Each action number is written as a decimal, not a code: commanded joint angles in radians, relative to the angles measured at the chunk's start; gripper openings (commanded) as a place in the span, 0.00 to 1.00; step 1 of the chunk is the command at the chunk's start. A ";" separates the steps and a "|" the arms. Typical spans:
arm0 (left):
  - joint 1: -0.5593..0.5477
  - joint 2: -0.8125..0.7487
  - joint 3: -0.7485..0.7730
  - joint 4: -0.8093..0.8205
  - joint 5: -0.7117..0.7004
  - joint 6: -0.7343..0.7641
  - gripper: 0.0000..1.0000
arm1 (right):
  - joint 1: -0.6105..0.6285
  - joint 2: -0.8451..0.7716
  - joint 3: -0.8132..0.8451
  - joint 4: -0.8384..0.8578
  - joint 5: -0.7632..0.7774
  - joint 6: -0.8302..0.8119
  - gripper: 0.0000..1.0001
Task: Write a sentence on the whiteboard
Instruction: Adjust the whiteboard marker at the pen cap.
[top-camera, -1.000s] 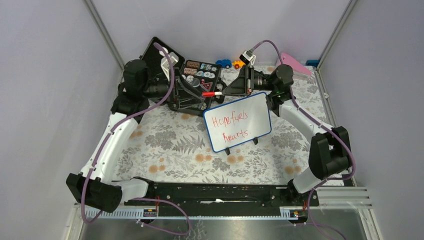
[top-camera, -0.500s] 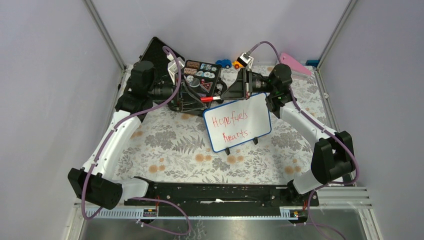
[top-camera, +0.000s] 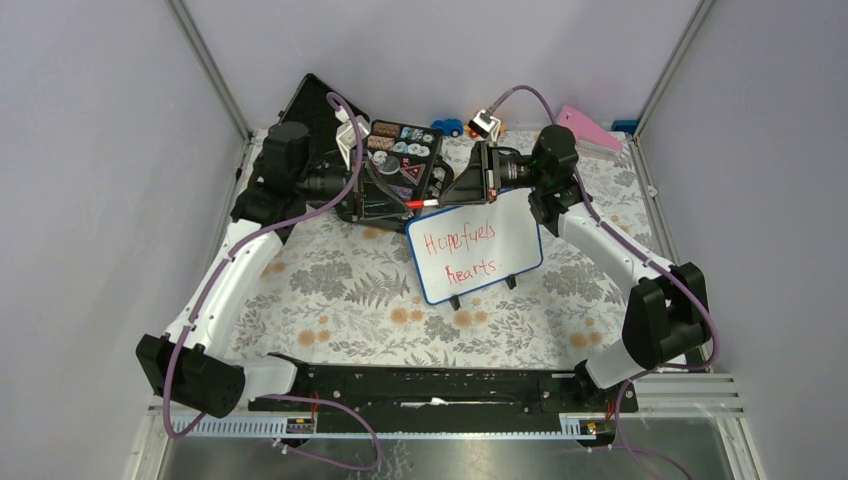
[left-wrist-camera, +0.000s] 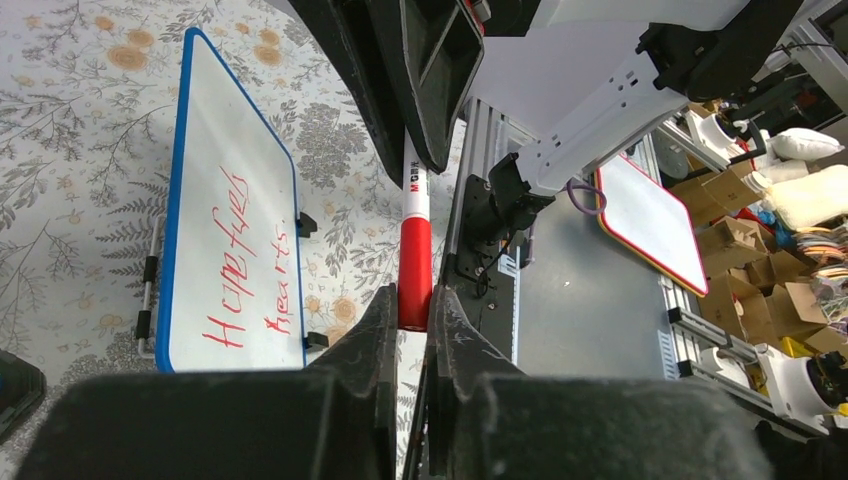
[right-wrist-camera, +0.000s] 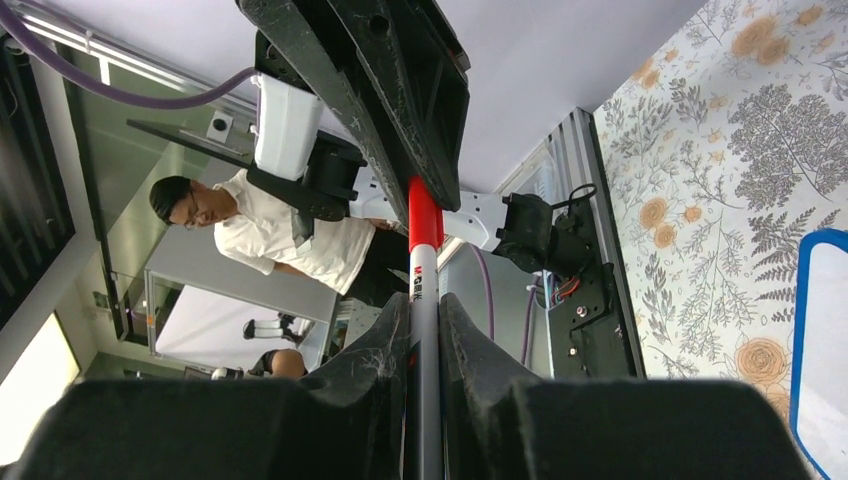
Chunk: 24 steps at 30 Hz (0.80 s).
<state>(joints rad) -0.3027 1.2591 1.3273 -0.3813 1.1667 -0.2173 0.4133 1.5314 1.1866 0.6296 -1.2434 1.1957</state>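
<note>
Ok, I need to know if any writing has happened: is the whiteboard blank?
No, the whiteboard carries the sentence in red marker letters, in two lines reading Hope fuels hearts.

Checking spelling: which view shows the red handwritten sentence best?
Left wrist: the red handwritten marker sentence is largest and sharp, though sideways. Top external shows it upright but small. Right wrist shows only a corner of the blue-framed whiteboard, no letters.

Robotics lab: plain-walled test cell, aluminium corner posts (top-camera: 210, 68); stacked brown cardboard boxes (left-wrist-camera: 730, 215) beyond; person in white shirt (right-wrist-camera: 270, 235) nearby.
</note>
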 joint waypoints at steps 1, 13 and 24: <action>-0.026 -0.001 0.030 0.067 0.054 -0.018 0.00 | 0.027 -0.024 0.051 -0.043 -0.009 -0.065 0.00; -0.068 0.025 0.014 0.132 0.039 -0.079 0.00 | 0.115 0.004 0.118 -0.211 0.018 -0.204 0.00; -0.095 0.037 0.009 0.182 0.055 -0.121 0.00 | 0.185 0.042 0.166 -0.269 0.027 -0.254 0.00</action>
<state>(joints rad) -0.3099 1.2655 1.3251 -0.3676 1.2087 -0.3199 0.4465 1.5341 1.3006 0.3557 -1.2781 0.9714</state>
